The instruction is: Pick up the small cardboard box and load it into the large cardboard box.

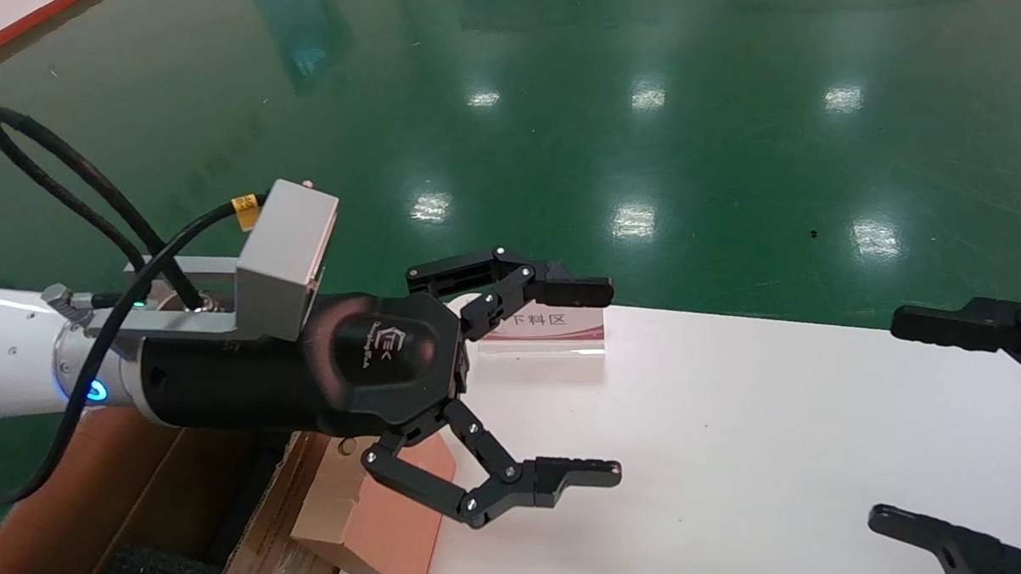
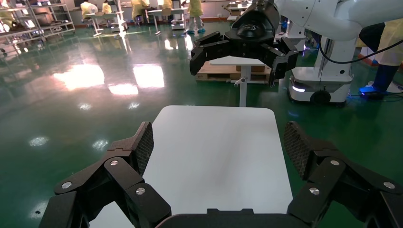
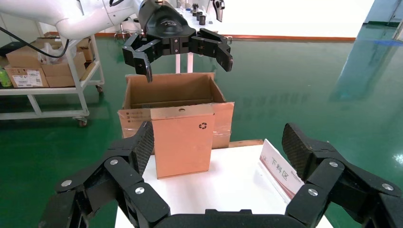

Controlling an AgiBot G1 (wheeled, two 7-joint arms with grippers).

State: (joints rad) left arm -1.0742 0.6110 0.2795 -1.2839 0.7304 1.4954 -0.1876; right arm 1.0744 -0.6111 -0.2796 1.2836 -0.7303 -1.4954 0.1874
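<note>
Brown small cardboard box (image 3: pixel 182 140) leans on the large cardboard box (image 3: pixel 172 90) at the tabletop (image 1: pixel 737 449) edge. Left claw (image 1: pixel 583 381) above it and right claw (image 3: pixel 218 142) spread wide, empty.

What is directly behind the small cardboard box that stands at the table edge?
The large cardboard box, open on top, stands behind the small cardboard box; its lower front is covered. The open left gripper is above it. The right gripper is open too.
</note>
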